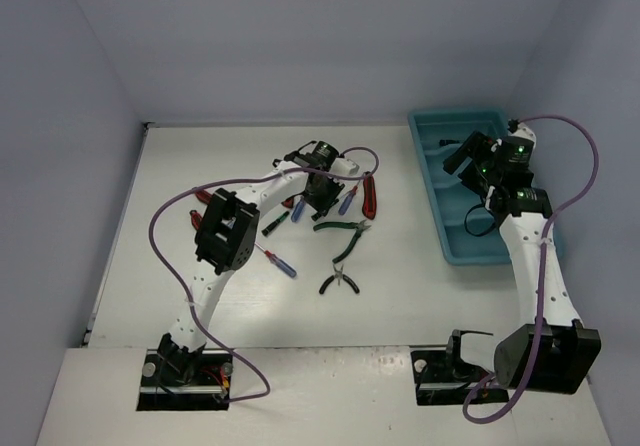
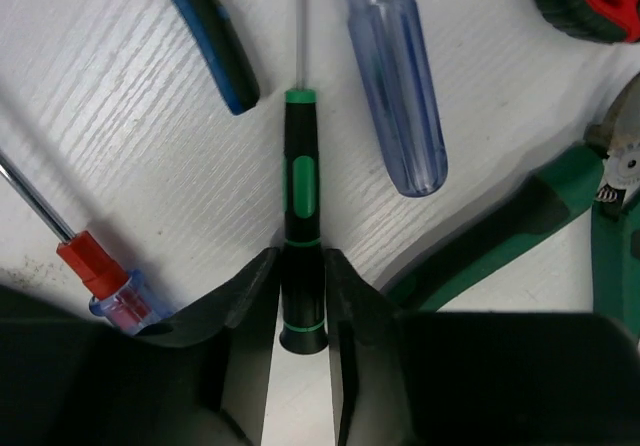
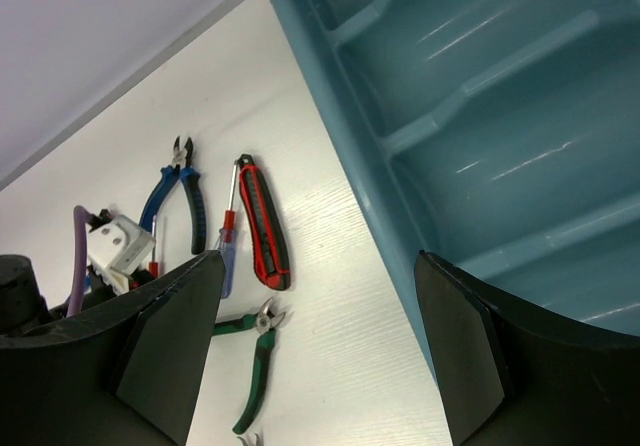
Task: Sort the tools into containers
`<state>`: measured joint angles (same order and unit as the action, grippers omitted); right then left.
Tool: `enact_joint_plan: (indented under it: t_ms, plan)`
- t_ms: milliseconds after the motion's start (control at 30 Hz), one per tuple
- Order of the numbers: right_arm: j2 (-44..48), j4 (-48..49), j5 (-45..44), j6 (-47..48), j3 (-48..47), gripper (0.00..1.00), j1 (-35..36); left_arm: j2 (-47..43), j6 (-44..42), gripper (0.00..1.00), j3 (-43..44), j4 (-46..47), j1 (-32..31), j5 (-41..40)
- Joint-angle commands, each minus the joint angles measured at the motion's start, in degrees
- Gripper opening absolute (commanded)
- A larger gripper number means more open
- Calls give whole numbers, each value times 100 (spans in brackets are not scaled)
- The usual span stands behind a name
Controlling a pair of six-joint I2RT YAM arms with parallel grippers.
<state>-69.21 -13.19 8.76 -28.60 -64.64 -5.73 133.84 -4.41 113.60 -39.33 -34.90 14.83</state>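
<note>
My left gripper [image 2: 302, 296] is shut on the end of a black-and-green screwdriver [image 2: 301, 181] that lies flat on the white table, a finger pressed against each side of its handle. In the top view this gripper [image 1: 318, 198] is down among the scattered tools. Around it lie a clear blue-handled screwdriver [image 2: 395, 86], blue pliers [image 2: 215, 36], a small red screwdriver [image 2: 95, 271], green pliers [image 2: 500, 241] and a red-black utility knife [image 2: 590, 1]. My right gripper [image 3: 318, 256] stands open and empty beside the teal tray's [image 3: 480, 116] left rim; in the top view it [image 1: 462, 156] hangs over the tray [image 1: 470, 241].
Black pliers [image 1: 340, 281] and a red-and-blue screwdriver [image 1: 278, 262] lie nearer the arm bases. More red tools [image 1: 200, 198] lie left of the left arm. The utility knife [image 3: 265, 221] and green pliers [image 3: 255, 366] lie between the two grippers. Walls close the table on three sides.
</note>
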Motion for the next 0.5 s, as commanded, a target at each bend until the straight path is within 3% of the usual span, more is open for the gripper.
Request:
enact_joint_plan:
  t_ms: [0,267,467]
  plan:
    - [105,300,207,56,-53,75,279,-311,-48,3,-145,22,45,-31]
    - [-334,486,326,-144,-379,76,1498,-1592,211,0,-321,170,45,168]
    - [-328,1562,532,-586,-187,76,2112,-2647,1179,0,-781,1047,45,580]
